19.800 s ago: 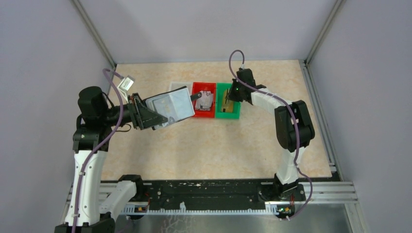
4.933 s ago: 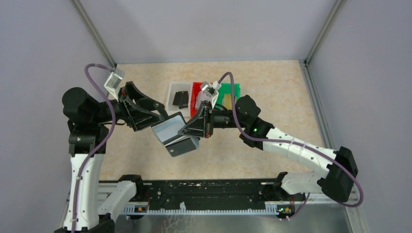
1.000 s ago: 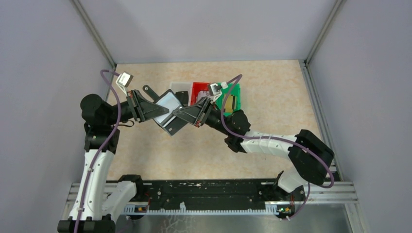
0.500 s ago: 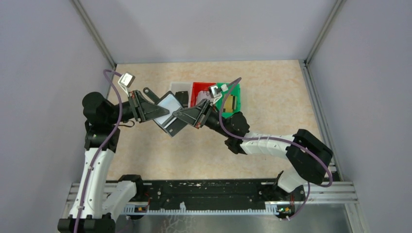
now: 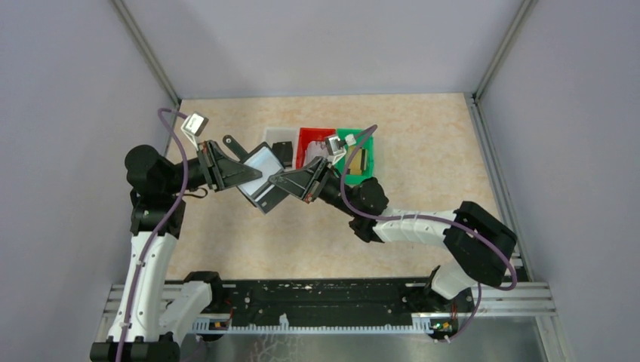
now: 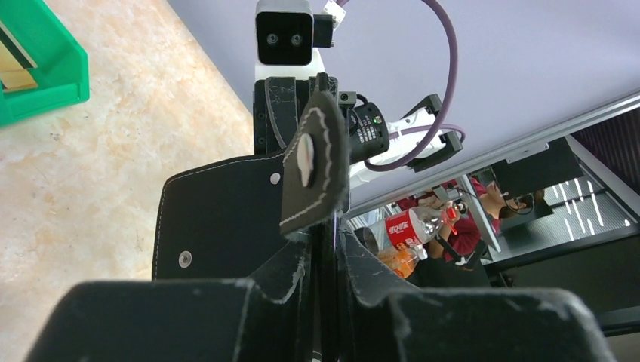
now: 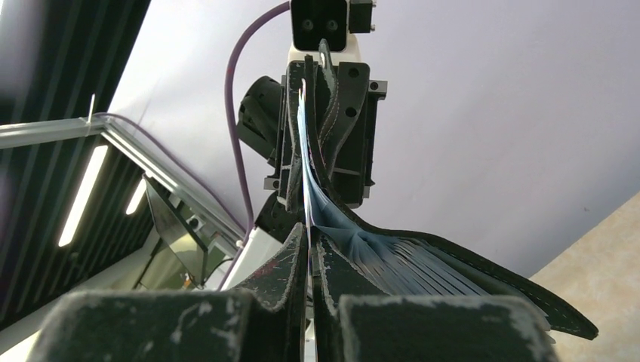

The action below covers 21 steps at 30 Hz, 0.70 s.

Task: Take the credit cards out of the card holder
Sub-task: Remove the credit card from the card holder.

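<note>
The two arms meet nose to nose above the table [image 5: 438, 158], and the card holder [image 5: 260, 164] hangs open in the air between them, touching nothing below; the left gripper [image 5: 249, 175] has its fingers drawn close on one edge of the black holder, and from its own camera that edge runs straight into the narrow gap between them, with the strap tab [image 6: 313, 173] and its pale snap standing up just past the tips. Opposite, the right gripper [image 5: 277, 182] is pressed fully together on a thin leaf at the holder's other side; seen from its wrist, the fingers [image 7: 290, 260] pinch a pale blue sliver that runs up toward the left gripper, while the holder's clear sleeves [image 7: 423, 260] fan out to the side of the tips; whether that sliver is a card or only a sleeve, I cannot tell. Beyond the right gripper, behind its wrist, sit a white bin [image 5: 276, 134], a red bin [image 5: 313, 134] and a green bin [image 5: 370, 167] in a row; a gold-tan card [image 5: 356, 160] lies in the green one, well apart from both grippers.
</note>
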{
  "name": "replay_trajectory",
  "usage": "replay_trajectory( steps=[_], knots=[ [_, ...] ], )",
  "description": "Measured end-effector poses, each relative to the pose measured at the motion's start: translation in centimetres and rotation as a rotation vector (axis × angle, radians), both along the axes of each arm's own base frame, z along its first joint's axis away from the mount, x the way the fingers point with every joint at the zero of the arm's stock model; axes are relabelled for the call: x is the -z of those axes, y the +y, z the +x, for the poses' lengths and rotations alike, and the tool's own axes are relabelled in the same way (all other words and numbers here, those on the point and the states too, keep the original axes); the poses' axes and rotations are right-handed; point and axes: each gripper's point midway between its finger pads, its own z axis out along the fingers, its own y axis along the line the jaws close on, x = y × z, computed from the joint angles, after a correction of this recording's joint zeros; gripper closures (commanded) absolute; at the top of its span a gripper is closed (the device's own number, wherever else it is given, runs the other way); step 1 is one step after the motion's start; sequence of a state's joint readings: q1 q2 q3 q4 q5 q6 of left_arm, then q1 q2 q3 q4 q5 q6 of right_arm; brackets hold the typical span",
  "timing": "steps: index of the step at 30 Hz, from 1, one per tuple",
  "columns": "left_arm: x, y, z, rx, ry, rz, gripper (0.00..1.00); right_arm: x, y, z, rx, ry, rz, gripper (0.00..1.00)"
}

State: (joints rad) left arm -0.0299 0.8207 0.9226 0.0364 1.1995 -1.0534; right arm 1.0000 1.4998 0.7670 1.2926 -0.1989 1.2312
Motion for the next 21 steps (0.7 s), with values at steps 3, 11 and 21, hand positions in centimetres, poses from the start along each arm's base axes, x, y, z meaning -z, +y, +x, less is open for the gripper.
replay_trajectory(
  steps=[3,11,21],
  knots=[
    [-0.2,0.0,-0.1,0.007,0.006,-0.006,0.84,-0.2,-0.1,-0.1,0.0,-0.006,0.007,1.0],
    [-0.7,0.0,-0.2,0.008,-0.014,-0.016,0.65,-0.3,0.0,-0.3,0.014,-0.013,0.018,1.0],
    [-1.1,0.0,0.0,-0.001,-0.013,-0.028,0.85,-0.6,-0.2,-0.5,0.019,-0.016,0.036,1.0]
  ],
)
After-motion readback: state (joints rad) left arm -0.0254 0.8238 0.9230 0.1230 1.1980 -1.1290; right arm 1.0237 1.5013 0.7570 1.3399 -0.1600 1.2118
